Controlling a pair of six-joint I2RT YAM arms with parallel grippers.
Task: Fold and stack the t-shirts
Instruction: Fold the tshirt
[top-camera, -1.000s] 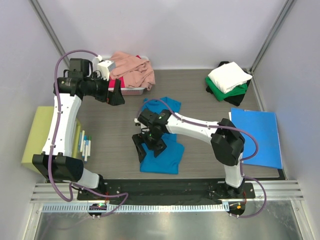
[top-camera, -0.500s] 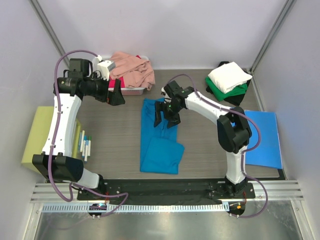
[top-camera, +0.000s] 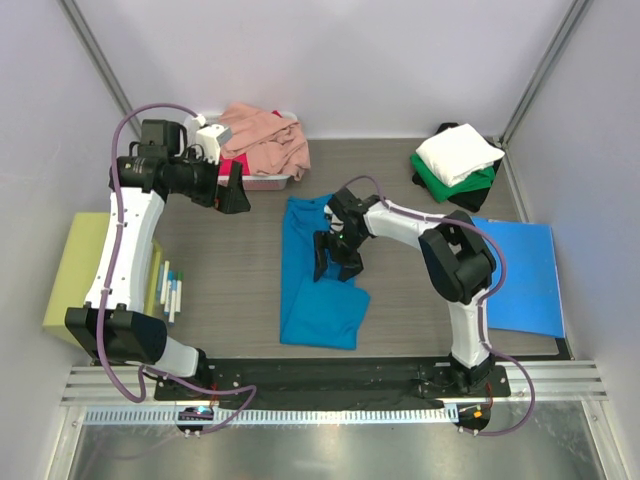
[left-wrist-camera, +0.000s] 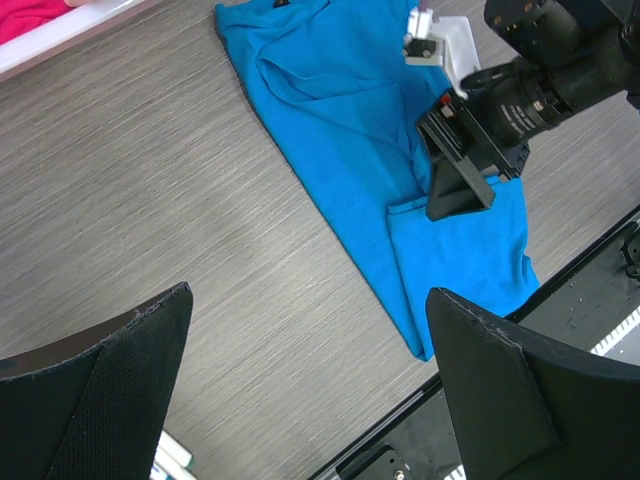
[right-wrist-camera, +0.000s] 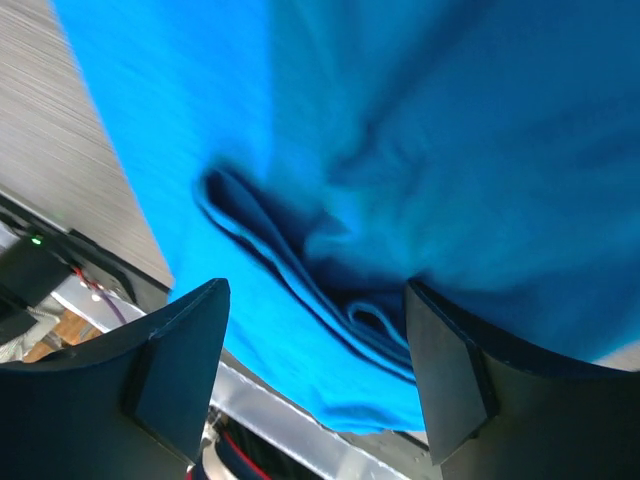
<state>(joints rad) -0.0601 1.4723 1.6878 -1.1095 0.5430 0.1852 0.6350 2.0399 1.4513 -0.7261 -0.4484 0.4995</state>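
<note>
The teal-blue t-shirt (top-camera: 305, 290) lies on the table as a long strip, its lower part doubled over (left-wrist-camera: 460, 250). My right gripper (top-camera: 335, 264) hovers low over the shirt's middle, at its right edge, jaws open. In the right wrist view the gripper (right-wrist-camera: 315, 385) straddles layered folds of that teal-blue t-shirt (right-wrist-camera: 300, 130) without clamping them. My left gripper (top-camera: 233, 190) hangs open and empty above the table near the bin, also open in its own view (left-wrist-camera: 310, 395). The salmon pink t-shirt (top-camera: 265, 140) is heaped in the bin. A folded white t-shirt (top-camera: 458, 152) tops the green t-shirt (top-camera: 462, 182) and the black t-shirt (top-camera: 478, 198).
A bin (top-camera: 262, 182) stands at the back left, with magenta-red cloth (left-wrist-camera: 30, 15) showing in it. A flat blue sheet (top-camera: 522, 275) lies at the right. The yellow-green block (top-camera: 85, 262) and some markers (top-camera: 170, 290) sit at the left edge.
My right gripper went from the shirt's lower part to its upper right edge, then back to the middle, jaws narrowing a little. The shirt's spread top became a narrow strip. The left arm stayed put.
</note>
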